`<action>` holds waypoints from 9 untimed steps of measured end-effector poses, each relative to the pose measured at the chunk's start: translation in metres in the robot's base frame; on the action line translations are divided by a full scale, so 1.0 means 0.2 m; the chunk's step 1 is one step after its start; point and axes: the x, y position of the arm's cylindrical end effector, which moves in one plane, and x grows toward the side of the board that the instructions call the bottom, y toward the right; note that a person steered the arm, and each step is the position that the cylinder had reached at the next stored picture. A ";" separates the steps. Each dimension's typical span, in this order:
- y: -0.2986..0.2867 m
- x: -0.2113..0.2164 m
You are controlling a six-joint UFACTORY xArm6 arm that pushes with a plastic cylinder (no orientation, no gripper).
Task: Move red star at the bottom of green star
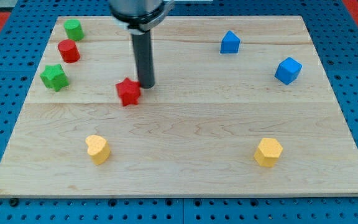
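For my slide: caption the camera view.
My tip touches the red star's upper right, with the green star off to the view's left.

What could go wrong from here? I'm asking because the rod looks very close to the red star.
My tip sits at the upper right of the red star, so an off-centre push may spin it or let it slip past. Pushed too far left, it could knock the green star out of place.

Lighting is bright and even across the wooden board [185, 124]; I see no glare on it. Each block casts only a small, soft shadow at its base, as under the red star [128, 91]. My tip [146, 84] appears slightly blurred by motion. Focus holds to the edges; no visible distortion.
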 end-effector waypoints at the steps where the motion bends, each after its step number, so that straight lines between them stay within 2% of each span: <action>1: -0.02 0.20; 2: -0.08 0.26; 4: -0.17 0.13; 7: -0.34 0.17; 9: -0.55 0.17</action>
